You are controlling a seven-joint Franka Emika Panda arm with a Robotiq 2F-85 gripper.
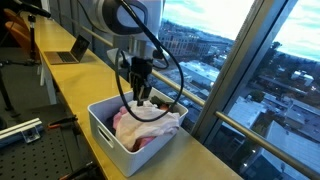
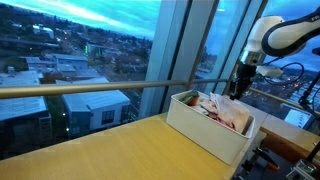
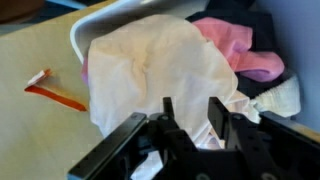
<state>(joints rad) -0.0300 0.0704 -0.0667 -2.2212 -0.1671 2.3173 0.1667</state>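
Two dark fingers (image 3: 167, 112) of the gripper (image 3: 190, 108) stand spread apart with nothing pinched between them, and they hang just above the heap of laundry in the white bin (image 1: 104, 128). In the wrist view the cream cloth (image 3: 150, 65) lies on top, spilling over one edge of the bin. The pink cloth (image 3: 236, 46) is bunched behind it toward the far right corner. In an exterior view the bin sits on the long wooden table (image 1: 70, 78) beside the window glass (image 2: 90, 60), with the arm upright over the bin's far side.

To my eye the job in hand is getting a good bite on that cream cloth. I would come down plumb with the jaws wide, onto a raised fold rather than a flat stretch, so that fabric bulges up between the fingers before they close. Going too deep risks catching the pink cloth beneath as well, or pressing on the bin's floor. Going too shallow may leave the pads closing on air. I would stay clear of the rim too, since a finger landing on it could tip or shove the bin. An orange-handled thing (image 3: 52, 93) lies on the table to the left of the bin, well apart and no hindrance.
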